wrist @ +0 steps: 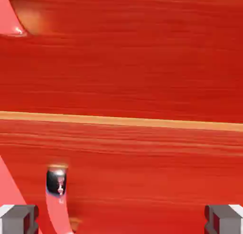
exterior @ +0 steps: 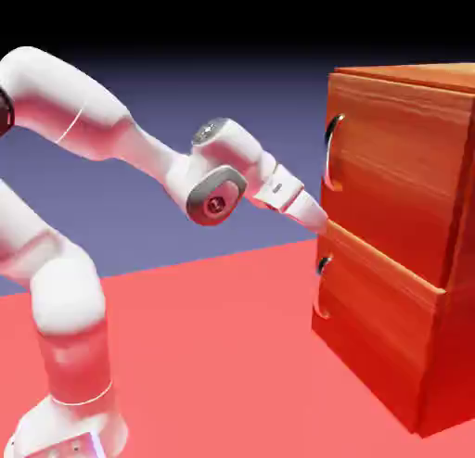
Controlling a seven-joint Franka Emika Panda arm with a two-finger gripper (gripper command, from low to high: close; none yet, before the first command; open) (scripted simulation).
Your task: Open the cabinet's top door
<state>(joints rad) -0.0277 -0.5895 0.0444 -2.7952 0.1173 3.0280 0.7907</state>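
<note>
Right up against the cabinet [exterior: 399, 215], the gripper [wrist: 121, 219] sits wide apart, empty, below the top door [exterior: 390, 150] handle [exterior: 331, 150].

The cabinet [exterior: 408, 234] before me is reddish-brown wood, grain running in fine streaks, smooth with a soft sheen. The top door's [exterior: 390, 159] curved handle [exterior: 330, 150] is polished, mirror-bright metal. My arm [exterior: 139, 150] is glossy white plastic. The worktop [exterior: 213, 354] looks smooth and matt red.
</note>
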